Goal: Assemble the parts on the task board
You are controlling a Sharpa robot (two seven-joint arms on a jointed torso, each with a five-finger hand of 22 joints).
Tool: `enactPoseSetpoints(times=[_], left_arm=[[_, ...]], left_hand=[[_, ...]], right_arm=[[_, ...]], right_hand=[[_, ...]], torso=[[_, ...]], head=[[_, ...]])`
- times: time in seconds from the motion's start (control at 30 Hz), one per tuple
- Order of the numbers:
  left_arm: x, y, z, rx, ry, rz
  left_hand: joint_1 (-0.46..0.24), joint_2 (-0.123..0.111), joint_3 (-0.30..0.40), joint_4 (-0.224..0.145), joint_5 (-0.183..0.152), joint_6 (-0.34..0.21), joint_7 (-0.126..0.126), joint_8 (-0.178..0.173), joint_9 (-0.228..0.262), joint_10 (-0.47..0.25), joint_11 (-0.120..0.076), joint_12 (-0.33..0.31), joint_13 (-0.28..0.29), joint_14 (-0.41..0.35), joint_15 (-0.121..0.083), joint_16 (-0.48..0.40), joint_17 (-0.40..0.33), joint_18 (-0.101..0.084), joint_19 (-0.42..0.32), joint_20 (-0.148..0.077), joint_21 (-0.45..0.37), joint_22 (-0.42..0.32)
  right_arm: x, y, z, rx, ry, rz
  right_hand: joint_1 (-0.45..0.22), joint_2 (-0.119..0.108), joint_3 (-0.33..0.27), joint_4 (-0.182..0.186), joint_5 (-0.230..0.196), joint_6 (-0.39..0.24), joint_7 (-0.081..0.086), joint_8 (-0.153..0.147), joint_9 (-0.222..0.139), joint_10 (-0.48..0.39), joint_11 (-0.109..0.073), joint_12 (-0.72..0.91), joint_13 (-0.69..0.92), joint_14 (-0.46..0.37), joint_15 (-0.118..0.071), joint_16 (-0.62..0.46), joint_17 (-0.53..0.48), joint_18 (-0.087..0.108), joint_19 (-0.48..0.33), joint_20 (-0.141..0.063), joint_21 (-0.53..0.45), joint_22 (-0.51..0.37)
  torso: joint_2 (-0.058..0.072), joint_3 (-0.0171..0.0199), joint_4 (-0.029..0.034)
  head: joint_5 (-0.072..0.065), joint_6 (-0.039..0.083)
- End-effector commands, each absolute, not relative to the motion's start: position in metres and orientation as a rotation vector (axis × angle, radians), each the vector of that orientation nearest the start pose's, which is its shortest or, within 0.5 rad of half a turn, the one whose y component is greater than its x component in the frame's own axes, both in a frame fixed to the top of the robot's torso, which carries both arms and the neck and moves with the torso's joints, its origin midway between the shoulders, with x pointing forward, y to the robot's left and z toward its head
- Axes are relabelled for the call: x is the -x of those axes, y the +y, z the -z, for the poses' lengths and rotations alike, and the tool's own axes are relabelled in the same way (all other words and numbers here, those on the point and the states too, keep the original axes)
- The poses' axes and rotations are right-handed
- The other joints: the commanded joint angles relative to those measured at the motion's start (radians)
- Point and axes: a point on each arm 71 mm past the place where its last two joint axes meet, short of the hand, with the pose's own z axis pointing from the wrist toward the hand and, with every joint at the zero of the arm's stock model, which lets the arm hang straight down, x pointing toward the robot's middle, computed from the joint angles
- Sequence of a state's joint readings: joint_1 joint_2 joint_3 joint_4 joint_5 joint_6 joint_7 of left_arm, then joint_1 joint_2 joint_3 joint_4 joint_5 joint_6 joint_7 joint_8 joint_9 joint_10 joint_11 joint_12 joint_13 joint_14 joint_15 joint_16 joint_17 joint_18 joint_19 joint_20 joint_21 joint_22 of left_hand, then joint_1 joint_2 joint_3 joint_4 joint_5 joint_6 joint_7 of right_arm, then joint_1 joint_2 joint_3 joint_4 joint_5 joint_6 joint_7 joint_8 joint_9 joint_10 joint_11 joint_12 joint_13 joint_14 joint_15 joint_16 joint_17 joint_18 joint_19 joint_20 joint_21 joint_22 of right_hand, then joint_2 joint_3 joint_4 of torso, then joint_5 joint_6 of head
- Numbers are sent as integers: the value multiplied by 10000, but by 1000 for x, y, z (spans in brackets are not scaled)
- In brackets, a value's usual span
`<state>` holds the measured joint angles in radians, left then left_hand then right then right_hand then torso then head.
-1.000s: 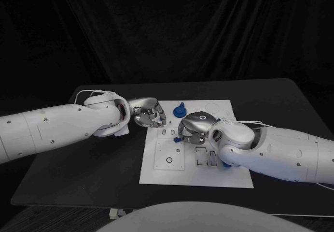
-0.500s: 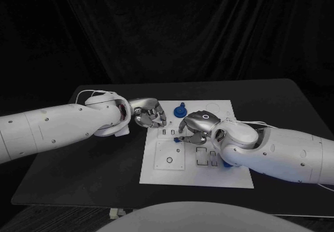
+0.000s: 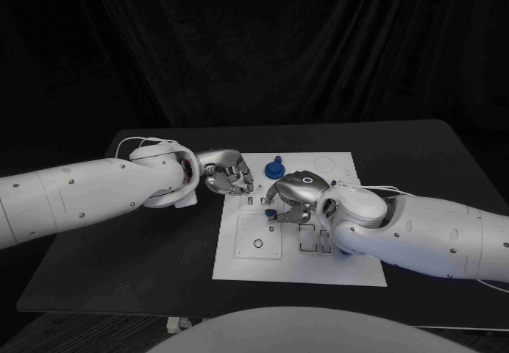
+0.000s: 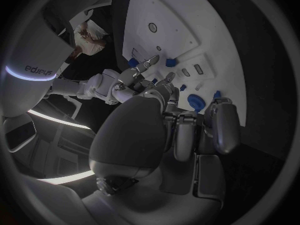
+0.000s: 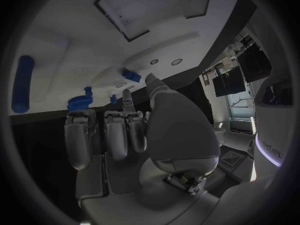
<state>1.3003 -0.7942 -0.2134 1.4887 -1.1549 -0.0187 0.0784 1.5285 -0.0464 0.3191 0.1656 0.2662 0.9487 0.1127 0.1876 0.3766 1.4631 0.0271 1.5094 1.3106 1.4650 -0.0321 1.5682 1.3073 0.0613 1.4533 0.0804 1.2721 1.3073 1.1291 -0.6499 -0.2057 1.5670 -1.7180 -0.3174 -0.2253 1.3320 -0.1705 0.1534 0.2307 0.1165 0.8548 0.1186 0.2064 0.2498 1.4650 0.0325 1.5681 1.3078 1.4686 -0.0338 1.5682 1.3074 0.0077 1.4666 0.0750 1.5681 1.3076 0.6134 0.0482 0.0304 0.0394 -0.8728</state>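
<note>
White task board (image 3: 302,268) lies mid-worktop (image 3: 127,257) in the head view; left robot hand (image 3: 226,173) hovers at its far-left corner, fingers curled in on nothing; right robot hand (image 3: 294,197) is over the board's middle with a small blue part (image 3: 271,214) at its fingertips, contact uncertain. A larger blue part (image 3: 273,168) stands at the far edge.
Left wrist view: left robot hand (image 4: 187,130) folded, empty; shows the other hand's fingertips (image 4: 152,61) between two blue pieces, apparently not gripping.
Right wrist view: right robot hand (image 5: 134,130), fingers together; blue part (image 5: 131,75) just off one fingertip; a blue cylinder (image 5: 22,83), unseen overhead.
Judgement: align fingertips squarely and pinch gently before lifting
</note>
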Motion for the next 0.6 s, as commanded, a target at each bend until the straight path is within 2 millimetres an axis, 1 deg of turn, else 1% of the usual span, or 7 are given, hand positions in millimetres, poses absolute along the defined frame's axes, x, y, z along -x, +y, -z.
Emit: enactPoseSetpoints(times=[0.03, 0.13, 0.43, 0.47, 0.5, 0.57, 0.6], left_arm=[[-471, 176, 216, -2031, 20453, 9419], [-471, 175, 216, -2036, 20466, 9421], [-471, 176, 217, -2036, 20506, 9407], [-471, 176, 217, -2036, 20505, 9408], [-470, 176, 217, -2035, 20505, 9408], [-470, 175, 217, -2035, 20507, 9409], [-470, 175, 217, -2035, 20511, 9407]], left_hand=[[24, 89, 9, 51, 59, -41, 31, 46, -9, 561, 37, -46, 2022, 1058, 46, 26, 2635, 0, -54, -1, -28, 1830], [24, 89, 9, 51, 59, -41, 31, 46, -9, 561, 37, -46, 2022, 1058, 46, 26, 2635, 0, -54, -1, -28, 1830], [24, 89, 9, 51, 59, -41, 31, 46, -9, 561, 37, -46, 2022, 1058, 46, 26, 2635, 0, -54, -1, -28, 1830], [24, 89, 9, 51, 59, -41, 31, 46, -9, 561, 37, -46, 2022, 1058, 46, 26, 2635, 0, -54, -1, -28, 1830], [24, 89, 9, 51, 59, -41, 31, 46, -9, 561, 37, -46, 2022, 1058, 46, 26, 2635, 0, -54, -1, -28, 1830], [24, 89, 9, 51, 59, -41, 31, 46, -9, 561, 37, -46, 2022, 1058, 46, 26, 2635, 0, -54, -1, -28, 1830], [38, 82, 4, 50, 83, -50, 33, 51, -20, 555, 38, -52, 2016, 1058, 46, 26, 2635, 4, -64, 0, -45, 1825]], right_arm=[[-419, -92, 267, 5301, 17486, -6648], [-418, -91, 269, 5347, 17563, -6627], [-419, -89, 274, 5371, 17635, -6602], [-419, -89, 274, 5353, 17599, -6621], [-419, -89, 274, 5336, 17566, -6638], [-419, -89, 273, 5308, 17499, -6680], [-419, -89, 273, 5290, 17453, -6710]], right_hand=[[270, 23, -7, 55, 288, -116, 5, 123, 38, 1058, -38, 27, 2630, 1022, 0, 26, 2634, -68, 1024, 16, 0, 2620], [515, 59, 8, 42, 585, -187, -8, 279, 86, 1058, -56, 27, 2630, 1022, -18, 26, 2634, -66, 1020, -2, -6, 2617], [770, 129, 26, -22, 950, -103, -32, 615, 212, 1058, -67, 27, 2630, 1022, -29, 26, 2634, -61, 1009, -15, -23, 2610], [813, 165, 37, -43, 1045, -49, -36, 721, 257, 1058, -57, 27, 2630, 1022, -24, 26, 2634, -56, 1000, -14, -37, 2604], [844, 192, 42, -65, 1191, -34, -39, 813, 295, 1058, -57, 27, 2630, 1022, -21, 26, 2634, -57, 1001, -14, -36, 2605], [955, 295, 110, -181, 1773, 45, -71, 1040, 389, 1058, -79, 27, 2630, 1022, -36, 26, 2634, -56, 1000, -27, -38, 2604], [1052, 349, 189, -299, 2336, 85, -88, 1161, 434, 1058, -83, 27, 2630, 1022, -46, 26, 2634, -55, 997, -32, -42, 2602]], torso=[[0, 3, 12], [0, 2, 6], [0, 1, 3], [0, 2, 5], [0, 1, 4], [1, 1, 7], [1, 0, 4]], head=[[0, 2], [8, 2], [-9, 2], [-4, 2], [-1, 2], [-2, 2], [-6, 2]])
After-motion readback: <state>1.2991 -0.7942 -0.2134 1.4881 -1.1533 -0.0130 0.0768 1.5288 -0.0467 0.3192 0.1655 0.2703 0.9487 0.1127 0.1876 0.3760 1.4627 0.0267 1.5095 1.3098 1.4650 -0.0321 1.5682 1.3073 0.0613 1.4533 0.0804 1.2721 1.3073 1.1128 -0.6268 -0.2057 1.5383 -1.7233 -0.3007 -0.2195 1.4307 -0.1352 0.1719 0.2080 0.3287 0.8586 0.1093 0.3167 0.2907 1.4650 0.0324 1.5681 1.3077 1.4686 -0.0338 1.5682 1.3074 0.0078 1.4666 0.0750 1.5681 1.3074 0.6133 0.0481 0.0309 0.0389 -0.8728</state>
